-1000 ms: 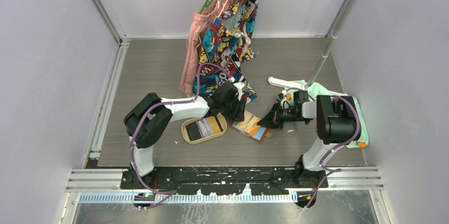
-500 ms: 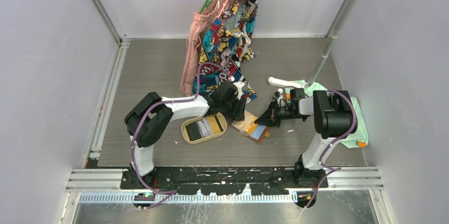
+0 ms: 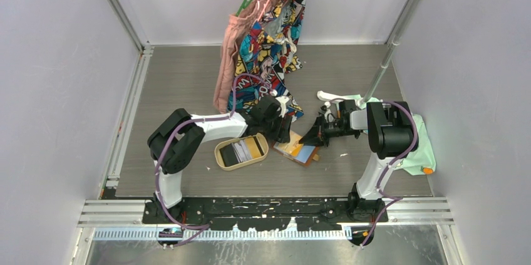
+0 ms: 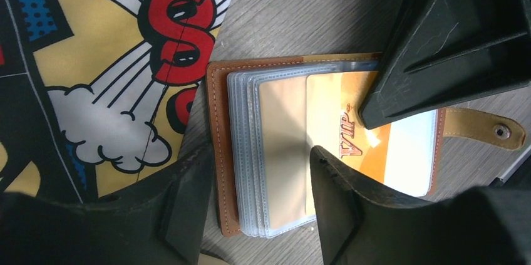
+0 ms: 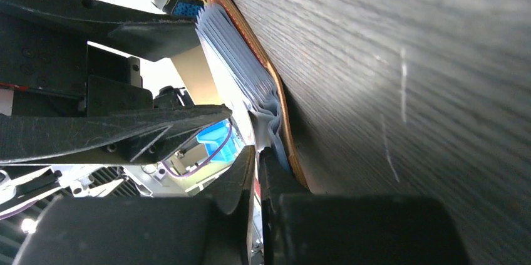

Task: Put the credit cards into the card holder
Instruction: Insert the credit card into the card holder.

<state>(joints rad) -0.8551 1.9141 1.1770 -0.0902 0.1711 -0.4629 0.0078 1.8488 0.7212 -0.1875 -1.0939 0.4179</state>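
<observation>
The tan card holder (image 3: 292,146) lies open on the table, its clear sleeves (image 4: 275,152) fanned out. An orange "VIP" credit card (image 4: 376,155) sits partly inside the top sleeve. My left gripper (image 4: 258,152) stands open over the sleeves near the spine, one finger on either side of them. My right gripper (image 5: 257,152) reaches in low from the right, jaws almost together. A thin pale strip shows in the slit, seemingly that card's edge. In the top view the left gripper (image 3: 282,132) and the right gripper (image 3: 311,133) meet over the holder. Black, striped and yellow credit cards (image 3: 243,150) lie in the oval tray (image 3: 220,155).
A comic-print garment (image 3: 269,39) and a pink one (image 3: 224,71) hang from a rail and drape onto the table beside the holder. The print cloth (image 4: 125,58) touches the holder's left edge. A white rack foot and a mint cloth (image 3: 416,152) lie at the right. The holder's snap strap (image 4: 482,128) points right.
My right gripper has moved slightly away from the bases. The left arm has barely shifted.
</observation>
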